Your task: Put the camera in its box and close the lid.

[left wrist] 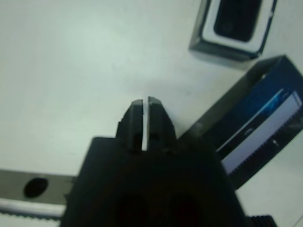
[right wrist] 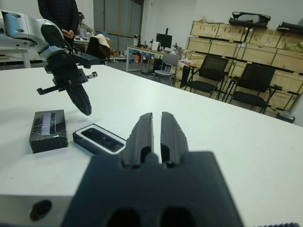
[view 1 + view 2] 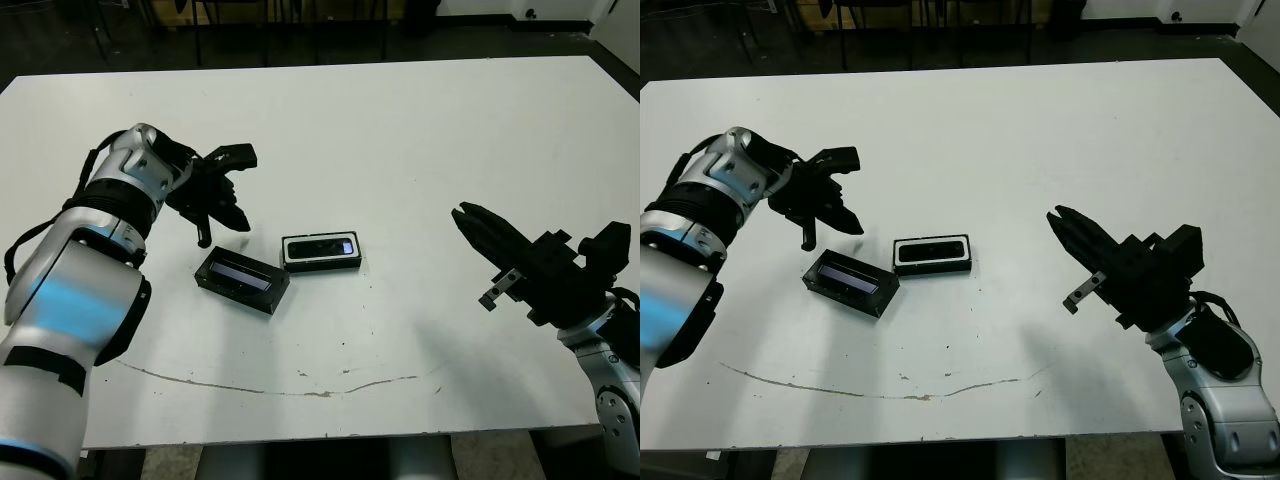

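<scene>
The camera, a slim black bar, lies inside its box, a white-lined tray at the table's middle. The lid, black with a pale bluish strip, lies flat on the table just left of the box, almost touching its corner. My left gripper hovers above and behind the lid, fingers shut, holding nothing. In the left wrist view the box and lid lie to the right of the shut fingertips. My right gripper is shut and empty, well to the right of the box.
A thin dark curved mark runs across the table near its front edge. In the right wrist view a person stands beyond the table, with chairs and crates further back.
</scene>
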Controlling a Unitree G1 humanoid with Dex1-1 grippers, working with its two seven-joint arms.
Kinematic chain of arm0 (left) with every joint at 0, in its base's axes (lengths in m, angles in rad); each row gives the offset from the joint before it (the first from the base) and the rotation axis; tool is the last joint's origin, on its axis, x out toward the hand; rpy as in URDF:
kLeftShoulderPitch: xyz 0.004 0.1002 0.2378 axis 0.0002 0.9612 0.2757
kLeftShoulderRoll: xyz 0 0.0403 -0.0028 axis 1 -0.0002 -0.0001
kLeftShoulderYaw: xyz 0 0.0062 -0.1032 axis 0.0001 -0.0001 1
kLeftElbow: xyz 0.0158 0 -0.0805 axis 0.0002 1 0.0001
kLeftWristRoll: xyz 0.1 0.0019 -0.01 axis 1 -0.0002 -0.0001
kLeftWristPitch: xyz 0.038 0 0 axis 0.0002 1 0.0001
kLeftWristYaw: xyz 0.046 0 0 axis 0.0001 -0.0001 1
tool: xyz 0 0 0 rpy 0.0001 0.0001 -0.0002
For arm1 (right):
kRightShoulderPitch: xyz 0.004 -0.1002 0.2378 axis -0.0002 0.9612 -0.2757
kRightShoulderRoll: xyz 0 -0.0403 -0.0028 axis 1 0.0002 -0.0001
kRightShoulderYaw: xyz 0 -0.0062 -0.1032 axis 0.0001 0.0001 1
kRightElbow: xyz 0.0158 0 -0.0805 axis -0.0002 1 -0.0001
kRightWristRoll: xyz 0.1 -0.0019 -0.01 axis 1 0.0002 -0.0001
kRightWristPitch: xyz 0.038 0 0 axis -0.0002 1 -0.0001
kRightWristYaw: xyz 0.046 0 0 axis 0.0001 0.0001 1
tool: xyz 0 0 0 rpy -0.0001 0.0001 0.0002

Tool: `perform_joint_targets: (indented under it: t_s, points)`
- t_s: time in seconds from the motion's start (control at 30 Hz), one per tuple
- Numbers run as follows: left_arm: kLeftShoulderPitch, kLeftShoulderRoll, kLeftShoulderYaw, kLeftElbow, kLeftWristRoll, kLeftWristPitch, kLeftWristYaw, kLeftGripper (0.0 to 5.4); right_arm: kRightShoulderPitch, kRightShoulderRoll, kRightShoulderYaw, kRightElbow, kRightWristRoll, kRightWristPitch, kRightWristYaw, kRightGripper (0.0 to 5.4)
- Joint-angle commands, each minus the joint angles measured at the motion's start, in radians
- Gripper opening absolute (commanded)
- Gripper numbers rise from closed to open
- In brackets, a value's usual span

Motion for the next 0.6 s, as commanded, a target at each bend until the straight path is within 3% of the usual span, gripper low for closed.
perform_joint_targets:
  t_s: [0.03,0.3,0.6]
  points:
    - [0.039,-0.003,-0.007,0.013,0.028,0.016,-0.020,0.00,0.019,-0.003,0.006,0.016,-0.003,-0.020,0.004,0.01]
    - [0.077,0.056,-0.037,-0.067,0.057,0.013,-0.119,0.00,0.024,-0.003,0.012,0.041,-0.003,-0.061,0.013,0.01]
    - [0.205,0.170,-0.045,-0.357,0.035,0.064,-0.263,0.00,0.034,-0.007,0.014,0.047,-0.004,-0.082,0.007,0.01]
